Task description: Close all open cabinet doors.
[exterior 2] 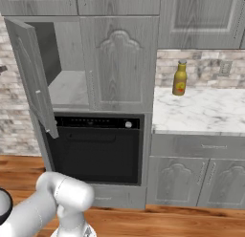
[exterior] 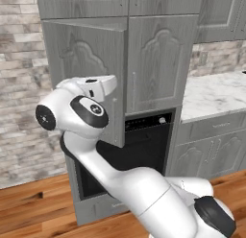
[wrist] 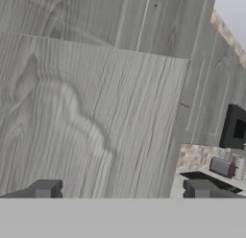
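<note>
1. My claw (wrist: 122, 189) is spread wide with nothing between its tips, and the two dark fingertips (wrist: 44, 189) stand well apart at the bottom of the hand view.
2. Straight ahead of my claw, very near, is the grey wood-grain face of the open cabinet door (wrist: 86, 117), its arched raised panel across my sight.
3. In the right base view that open door (exterior 2: 33, 76) swings out to the left, baring the shelf (exterior 2: 69, 88) inside; the neighbouring closed door (exterior 2: 118, 64) sits flush beside it.
4. Below the cupboard is the black oven (exterior 2: 98, 150); beneath lies a wooden floor (exterior 2: 191, 221).
5. Off to the right runs a white marble bench (exterior 2: 201, 112) carrying a yellow bottle (exterior 2: 180, 78) against the brick wall (exterior 2: 206, 69).
</note>
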Robot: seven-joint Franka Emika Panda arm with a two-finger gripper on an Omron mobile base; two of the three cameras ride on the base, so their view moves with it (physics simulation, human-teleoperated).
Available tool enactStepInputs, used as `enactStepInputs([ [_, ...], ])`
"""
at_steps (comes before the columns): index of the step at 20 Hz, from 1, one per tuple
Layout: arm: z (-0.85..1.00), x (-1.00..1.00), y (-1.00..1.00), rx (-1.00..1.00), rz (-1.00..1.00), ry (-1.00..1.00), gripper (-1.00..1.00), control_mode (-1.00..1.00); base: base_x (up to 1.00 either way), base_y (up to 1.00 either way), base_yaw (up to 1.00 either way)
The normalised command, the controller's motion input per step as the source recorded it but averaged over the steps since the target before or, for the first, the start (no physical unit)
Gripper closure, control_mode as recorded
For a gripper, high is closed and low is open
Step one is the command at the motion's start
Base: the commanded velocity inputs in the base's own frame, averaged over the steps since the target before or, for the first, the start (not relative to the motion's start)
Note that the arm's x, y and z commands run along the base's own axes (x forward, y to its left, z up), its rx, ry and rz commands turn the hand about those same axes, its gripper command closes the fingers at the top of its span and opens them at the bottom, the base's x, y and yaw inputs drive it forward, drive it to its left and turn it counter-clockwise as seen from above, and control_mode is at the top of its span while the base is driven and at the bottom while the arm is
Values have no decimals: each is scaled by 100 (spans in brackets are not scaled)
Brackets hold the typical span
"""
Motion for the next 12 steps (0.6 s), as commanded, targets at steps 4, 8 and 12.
enactStepInputs([
  [4,-9,46,-27,0,0,-1,-100,-100,0,0,0],
  [8,0,67,-39,0,0,0,-100,-100,0,0,0],
  [12,0,70,-37,0,0,2,-100,-100,0,0,0],
])
